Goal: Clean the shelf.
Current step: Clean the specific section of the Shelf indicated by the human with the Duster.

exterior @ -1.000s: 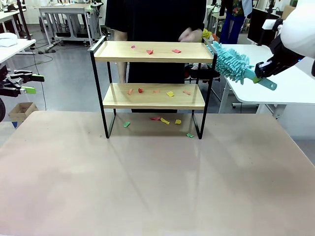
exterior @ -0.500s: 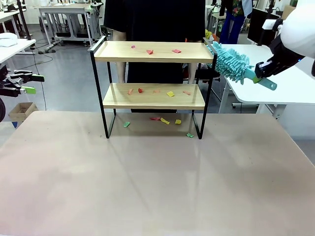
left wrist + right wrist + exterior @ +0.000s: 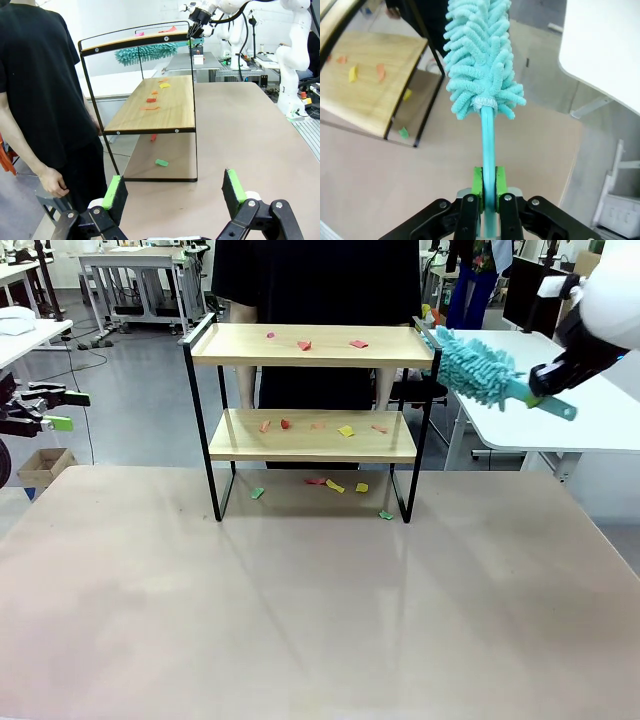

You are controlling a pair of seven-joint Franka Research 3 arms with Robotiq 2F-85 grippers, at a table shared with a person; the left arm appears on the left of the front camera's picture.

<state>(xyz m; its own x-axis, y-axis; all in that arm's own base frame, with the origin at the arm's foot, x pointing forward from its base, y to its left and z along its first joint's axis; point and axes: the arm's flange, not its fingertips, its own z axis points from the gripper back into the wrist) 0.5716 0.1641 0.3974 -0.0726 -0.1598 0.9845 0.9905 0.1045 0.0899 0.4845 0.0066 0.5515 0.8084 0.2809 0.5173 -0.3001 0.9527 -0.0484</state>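
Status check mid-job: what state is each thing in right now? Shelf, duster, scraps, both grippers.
shelf: upright on the table, scraps on both its boards.
scraps: loose on both boards and on the table beneath the shelf.
duster: held by its handle, head beside the shelf's upper right end.
right gripper: shut on the duster handle.
left gripper: open, empty.

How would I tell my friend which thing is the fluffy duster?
Find the wooden two-tier shelf. By its top right corner, the right gripper holds a duster by its handle. It is the only fluffy turquoise thing; the coloured scraps are small and flat.
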